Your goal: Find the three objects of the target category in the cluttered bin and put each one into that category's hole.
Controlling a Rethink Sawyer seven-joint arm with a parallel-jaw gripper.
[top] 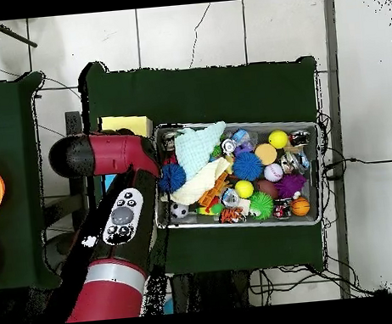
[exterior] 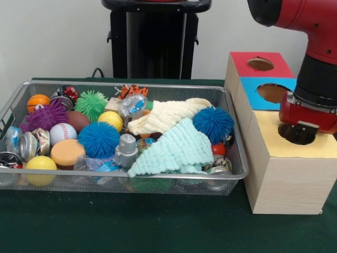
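The wire mesh bin [exterior: 238, 158] holds many toys; it also shows in the overhead view [top: 318, 175]. One wad of clear printed film [exterior: 133, 104] lies near the bin's far side. Another wad [exterior: 100, 166] lies against the near wall beside a grey figure. My gripper [exterior: 298, 133] hangs low over the top of the yellow-topped box [exterior: 274, 145], right of the bin. It covers the spot where the box's hole lies, so the hole is partly hidden. I see nothing held. In the overhead view the arm [top: 114, 155] hides the gripper.
A blue-topped box [exterior: 263, 84] and a red-topped box [exterior: 247, 55] stand behind the yellow one. The bin also holds spiky balls [exterior: 98, 139], two knitted cloths [exterior: 176, 150], smooth balls and cans. The pedestal [exterior: 155, 47] stands behind the bin.
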